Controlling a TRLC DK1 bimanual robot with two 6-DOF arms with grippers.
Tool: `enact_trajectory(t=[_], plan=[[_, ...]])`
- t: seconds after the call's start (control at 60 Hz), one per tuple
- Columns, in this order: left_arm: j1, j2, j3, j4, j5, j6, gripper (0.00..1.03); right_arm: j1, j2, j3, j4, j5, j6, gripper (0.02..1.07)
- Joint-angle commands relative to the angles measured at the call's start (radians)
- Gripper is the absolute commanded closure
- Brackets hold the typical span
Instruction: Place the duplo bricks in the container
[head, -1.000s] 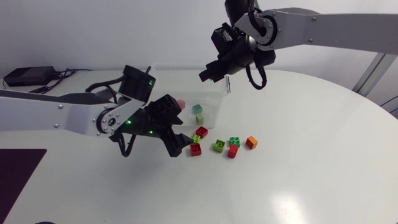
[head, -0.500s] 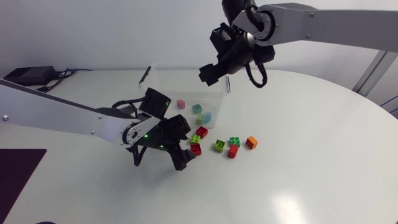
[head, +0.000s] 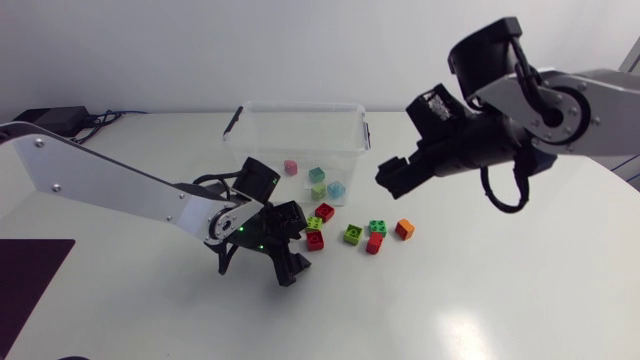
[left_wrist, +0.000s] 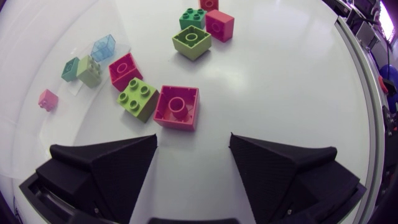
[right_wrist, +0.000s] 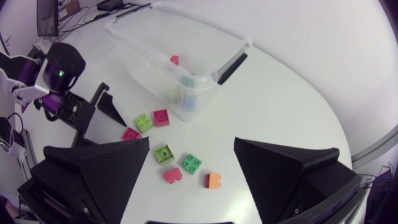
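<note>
Here red brick (left_wrist: 177, 107) studs down, just ahead of wide left jaws; right jaws wide.

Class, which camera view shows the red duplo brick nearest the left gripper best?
The left wrist view: the red brick lies large and unobstructed just ahead of the left gripper, its hollow underside plain. The head view shows it small beside that gripper; the right wrist view shows it small too, at a distance.
</note>
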Motion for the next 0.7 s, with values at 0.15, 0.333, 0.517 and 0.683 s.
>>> enact_trajectory(t=[0.15,0.333,0.517,0.683], plan=[[-0.006,0.071,0.096,-0.075,-0.001,0.052,0.32,-0.078,-0.083,-0.219,0.08,-0.054,-0.053,0.07],[-0.023,0.102,0.162,-0.173,-0.001,0.088,0.32,-0.127,-0.109,-0.303,0.112,-0.082,-0.076,0.07],[-0.023,0.111,0.203,-0.218,-0.002,0.106,0.32,-0.16,-0.111,-0.342,0.134,-0.106,-0.089,0.07],[-0.029,0.135,0.254,-0.253,-0.002,0.112,0.46,-0.17,-0.071,-0.392,0.195,-0.112,-0.09,0.07]])
